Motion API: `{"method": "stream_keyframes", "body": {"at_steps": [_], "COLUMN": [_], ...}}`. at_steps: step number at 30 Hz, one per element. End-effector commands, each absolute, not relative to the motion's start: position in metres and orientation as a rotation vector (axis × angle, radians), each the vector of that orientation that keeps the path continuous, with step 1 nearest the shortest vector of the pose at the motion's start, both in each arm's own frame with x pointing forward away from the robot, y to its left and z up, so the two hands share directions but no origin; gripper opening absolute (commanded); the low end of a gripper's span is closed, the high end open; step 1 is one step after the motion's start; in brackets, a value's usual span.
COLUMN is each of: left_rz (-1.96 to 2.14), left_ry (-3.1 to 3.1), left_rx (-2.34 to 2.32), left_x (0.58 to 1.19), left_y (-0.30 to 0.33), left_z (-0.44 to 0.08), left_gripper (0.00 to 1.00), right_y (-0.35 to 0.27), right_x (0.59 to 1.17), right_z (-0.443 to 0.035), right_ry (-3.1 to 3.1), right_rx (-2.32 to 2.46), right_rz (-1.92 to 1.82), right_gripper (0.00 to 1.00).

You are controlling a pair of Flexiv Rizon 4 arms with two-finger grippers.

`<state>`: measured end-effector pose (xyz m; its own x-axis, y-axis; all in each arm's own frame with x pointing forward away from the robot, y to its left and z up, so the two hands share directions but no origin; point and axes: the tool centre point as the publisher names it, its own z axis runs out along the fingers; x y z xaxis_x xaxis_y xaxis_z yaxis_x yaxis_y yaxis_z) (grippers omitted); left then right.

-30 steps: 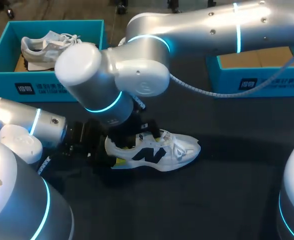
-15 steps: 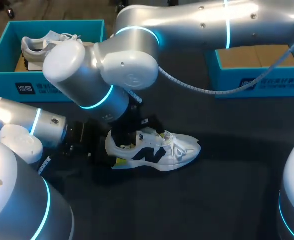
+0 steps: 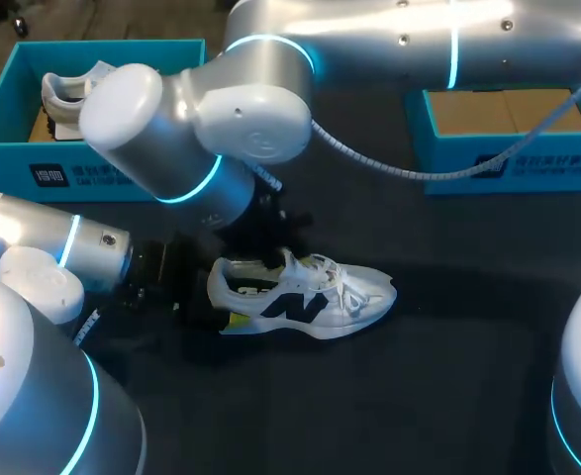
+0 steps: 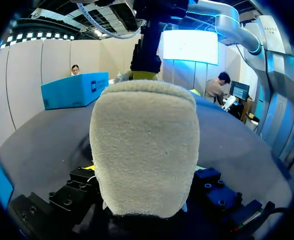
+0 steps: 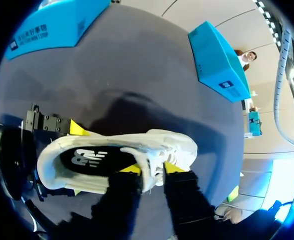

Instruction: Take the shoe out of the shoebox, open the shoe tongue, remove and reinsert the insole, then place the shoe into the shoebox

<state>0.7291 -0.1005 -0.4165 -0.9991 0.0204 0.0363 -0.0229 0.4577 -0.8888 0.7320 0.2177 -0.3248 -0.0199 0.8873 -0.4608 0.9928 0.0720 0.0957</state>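
The white shoe [image 3: 310, 302] stands upright on the dark tabletop [image 3: 438, 396], toe toward my right. The left claw [image 4: 144, 169] clamps its heel [image 4: 144, 130] from 2 sides; the right claw [image 5: 152, 170], above, pinches the raised tongue [image 3: 292, 263].

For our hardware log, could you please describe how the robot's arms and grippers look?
Both the left arm and right arm are silver cylinders with glowing cyan rings; a grey corrugated cable trails the right. The right gripper is black, yellow-tipped.

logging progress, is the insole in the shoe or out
In. The right wrist view shows the dark insole lying flat inside the white shoe, seen through its opening.
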Motion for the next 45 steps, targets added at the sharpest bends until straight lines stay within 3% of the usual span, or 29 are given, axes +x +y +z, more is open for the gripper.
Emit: {"method": "stream_keyframes", "body": {"at_steps": [1, 22, 38, 43, 45], "left_rz": [1.611, 1.611, 1.611, 1.611, 1.611], "left_ry": [-2.649, -2.649, -2.649, -2.649, -2.649], "left_rx": [0.005, 0.005, 0.005, 0.005, 0.005], "left_x": [0.731, 0.731, 0.731, 0.731, 0.731], "left_y": [-0.101, -0.101, -0.101, -0.101, -0.101], "left_z": [-0.419, -0.419, -0.419, -0.419, -0.419], "left_gripper": [0.0, 0.0, 0.0, 0.0, 0.0], "right_y": [0.203, 0.142, 0.111, 0.107, 0.106], "right_x": [0.725, 0.72, 0.715, 0.718, 0.718], "right_z": [-0.327, -0.319, -0.357, -0.367, -0.372], "right_ry": [1.667, 1.813, 1.843, 1.86, 1.862], "right_rx": [2.13, 2.144, 2.179, 2.173, 2.174], "right_rz": [-0.193, 0.149, 0.165, 0.17, 0.171], "right_gripper": [0.0, 0.0, 0.0, 0.24, 0.27]}}
